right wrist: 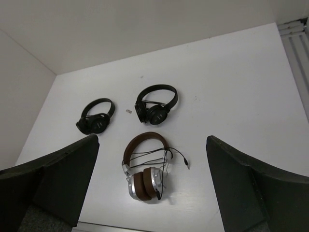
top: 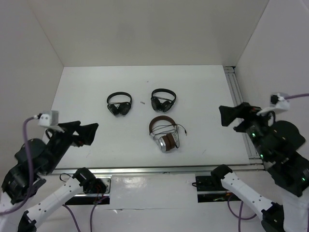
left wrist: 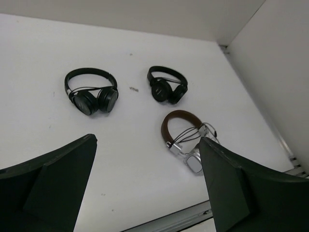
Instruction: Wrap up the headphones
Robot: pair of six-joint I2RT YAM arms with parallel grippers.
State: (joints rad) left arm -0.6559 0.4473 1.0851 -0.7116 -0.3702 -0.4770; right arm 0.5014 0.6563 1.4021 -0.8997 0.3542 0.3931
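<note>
The headphones, with a brown headband, brown pads and silver earcups, lie folded on the white table near its front middle. Their thin black cable runs in strands across the headband's opening, and the plug end lies loose to the right. They also show in the left wrist view and the right wrist view. My left gripper is open and empty, above the table's front left. My right gripper is open and empty, raised at the right side.
Two smaller all-black headphones lie behind the brown pair. A small speck lies between them. An aluminium rail runs along the right edge and another along the front. White walls enclose the table.
</note>
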